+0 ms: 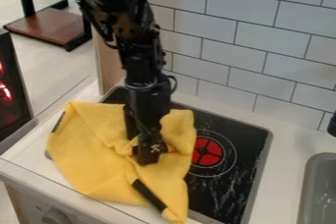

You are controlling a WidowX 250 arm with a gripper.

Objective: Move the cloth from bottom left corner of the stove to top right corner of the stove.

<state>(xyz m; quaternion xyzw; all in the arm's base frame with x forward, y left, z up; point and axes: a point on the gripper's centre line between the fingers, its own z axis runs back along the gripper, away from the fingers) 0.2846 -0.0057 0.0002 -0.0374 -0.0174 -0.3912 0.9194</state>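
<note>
Black from wrist to tip, the gripper [150,153] hangs down over the left part of the stove [226,188], its tip sunk among folds of the yellow cloth [89,152]. Whether it is open or closed I cannot tell, nor whether it has hold of the fabric, though the folds bunch up against it and a grasp seems likely. The cloth spreads around the tip, covering the stove's left side and front left corner and running out over the counter [285,142] towards its front edge.

Securing the cloth looks like the step in hand. To do it well, I would pinch a thick fold near the middle, test it with a small lift, then raise it until the trailing front end clears the surface. From there it should go over the 1 red burner [207,152] to the back right corner, beside the tiled wall [253,31], and be lowered slowly so the loose ends settle on the stove. A thin pinch could slip, and a low carry could drag.

Hidden under the cloth is much of the stove's left side. The 2 dark strips [150,196] at the cloth's borders are hard to make out, and the sink [317,188] is cut off at right.
</note>
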